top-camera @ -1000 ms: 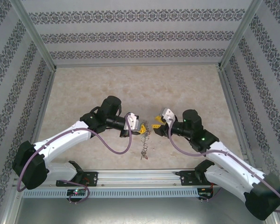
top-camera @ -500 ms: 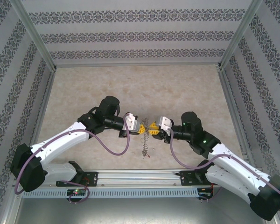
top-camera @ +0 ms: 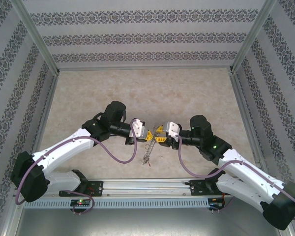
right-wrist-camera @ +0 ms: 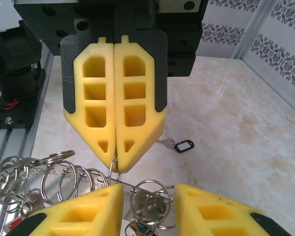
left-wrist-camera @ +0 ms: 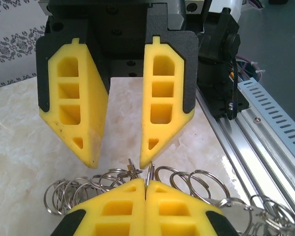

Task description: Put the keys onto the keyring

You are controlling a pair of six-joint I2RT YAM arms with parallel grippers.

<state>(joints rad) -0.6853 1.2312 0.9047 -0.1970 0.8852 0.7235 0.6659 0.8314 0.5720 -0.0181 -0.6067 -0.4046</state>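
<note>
My left gripper is shut on the thin wire of the keyring and holds it above the table. Several small split rings hang on the keyring, and the cluster dangles below both grippers. My right gripper faces the left one tip to tip, open, with split rings between its fingers. One of the keys, silver with a black oval tag, lies on the marble table beyond the left gripper.
The marble table stretches wide behind the grippers. An aluminium rail runs along the near edge, with the arm bases on it. Patterned walls close in the back and both sides.
My right gripper has moved left and now meets the left gripper at the keyring. The left gripper has stayed shut on the ring and barely shifted.
</note>
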